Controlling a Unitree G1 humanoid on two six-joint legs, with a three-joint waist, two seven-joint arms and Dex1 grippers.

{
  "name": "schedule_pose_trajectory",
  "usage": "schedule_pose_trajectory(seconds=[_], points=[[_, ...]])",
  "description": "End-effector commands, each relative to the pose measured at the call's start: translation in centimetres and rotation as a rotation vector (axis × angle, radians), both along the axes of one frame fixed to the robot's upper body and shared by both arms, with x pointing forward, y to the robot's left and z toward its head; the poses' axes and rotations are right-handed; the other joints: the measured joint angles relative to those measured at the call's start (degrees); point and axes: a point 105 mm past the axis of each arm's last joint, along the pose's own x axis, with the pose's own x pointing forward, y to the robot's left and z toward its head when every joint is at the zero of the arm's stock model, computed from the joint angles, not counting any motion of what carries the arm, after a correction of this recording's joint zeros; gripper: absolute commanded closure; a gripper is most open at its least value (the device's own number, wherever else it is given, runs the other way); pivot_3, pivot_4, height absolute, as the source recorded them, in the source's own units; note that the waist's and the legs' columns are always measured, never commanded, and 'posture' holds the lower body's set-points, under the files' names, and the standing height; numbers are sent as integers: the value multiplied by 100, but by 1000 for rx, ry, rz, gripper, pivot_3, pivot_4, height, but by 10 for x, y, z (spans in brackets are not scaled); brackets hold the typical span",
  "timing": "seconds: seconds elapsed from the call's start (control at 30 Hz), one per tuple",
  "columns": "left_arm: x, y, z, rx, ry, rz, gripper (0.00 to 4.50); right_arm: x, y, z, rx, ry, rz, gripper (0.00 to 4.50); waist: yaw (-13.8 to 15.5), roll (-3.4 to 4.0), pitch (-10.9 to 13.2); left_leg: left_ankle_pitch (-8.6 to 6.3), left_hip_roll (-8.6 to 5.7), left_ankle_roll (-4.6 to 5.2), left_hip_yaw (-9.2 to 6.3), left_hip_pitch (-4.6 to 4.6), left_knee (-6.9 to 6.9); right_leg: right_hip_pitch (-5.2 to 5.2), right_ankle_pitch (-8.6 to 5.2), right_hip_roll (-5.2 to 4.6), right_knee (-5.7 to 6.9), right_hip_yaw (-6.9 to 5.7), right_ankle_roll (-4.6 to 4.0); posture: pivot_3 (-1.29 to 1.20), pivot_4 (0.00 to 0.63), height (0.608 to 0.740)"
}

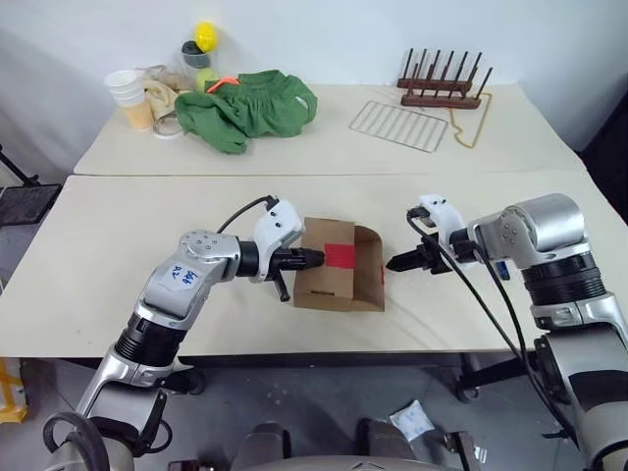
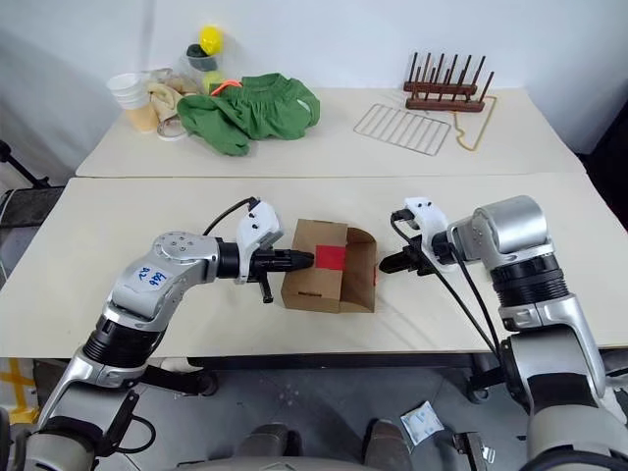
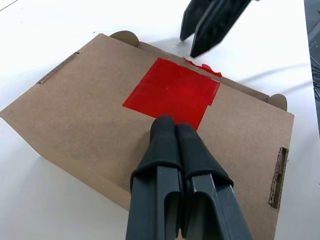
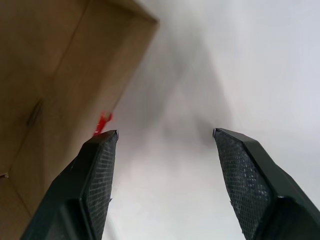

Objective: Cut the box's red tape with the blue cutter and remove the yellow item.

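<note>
The box (image 1: 324, 285) is a small brown carton in the middle of the near table, with a side flap (image 1: 369, 267) standing open on its right. The red tape (image 3: 172, 92) is a square patch on its lid, with a torn shred at the far edge (image 4: 102, 122). My left gripper (image 1: 314, 258) is shut with nothing in it, its tips (image 3: 170, 122) resting on the lid at the patch's near edge. To the right of the box, just off the open flap, my right gripper (image 1: 397, 263) is open and empty. The blue cutter and the yellow item are out of view.
On the back table lie a green cloth (image 1: 250, 108), stacked paper cups (image 1: 128, 88), a wire rack (image 1: 400, 125), a wooden peg rack (image 1: 442, 83) and a smooth yellow ball-shaped object (image 1: 205, 35) on a container. The white tabletop (image 1: 118, 245) spreads around the box.
</note>
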Motion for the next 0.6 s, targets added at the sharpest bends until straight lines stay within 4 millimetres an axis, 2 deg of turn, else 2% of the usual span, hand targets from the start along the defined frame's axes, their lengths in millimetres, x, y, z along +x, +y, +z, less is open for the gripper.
schedule_pose_trajectory(seconds=[0.03,0.17,0.23,0.5,0.6], points=[[-2,7,-16,45,49,16,4500,1,-8,31,63,-90,31,1319,4,2,2,0,0,0,0,0,0,0,0,0,-1,0,0,0,150,740],[-1,8,-15,43,41,15,4500,1,6,45,110,-197,135,1319,-5,3,3,0,0,0,4,-1,-4,0,0,1,-8,0,0,0,150,740],[-2,8,-15,42,41,14,4500,-1,15,47,76,-272,199,1319,-5,5,4,0,1,0,4,-1,-5,-2,0,1,-7,0,0,0,150,740],[-5,7,-16,42,47,7,4500,-16,39,28,-29,-421,398,1319,-3,3,6,-2,2,-3,5,-2,-4,-3,0,1,-9,0,0,0,150,740],[-5,6,-17,42,48,5,4500,-16,40,19,-56,-433,406,1937,-3,3,6,-2,2,-3,5,-2,-4,-3,0,1,-9,0,0,0,150,740]])
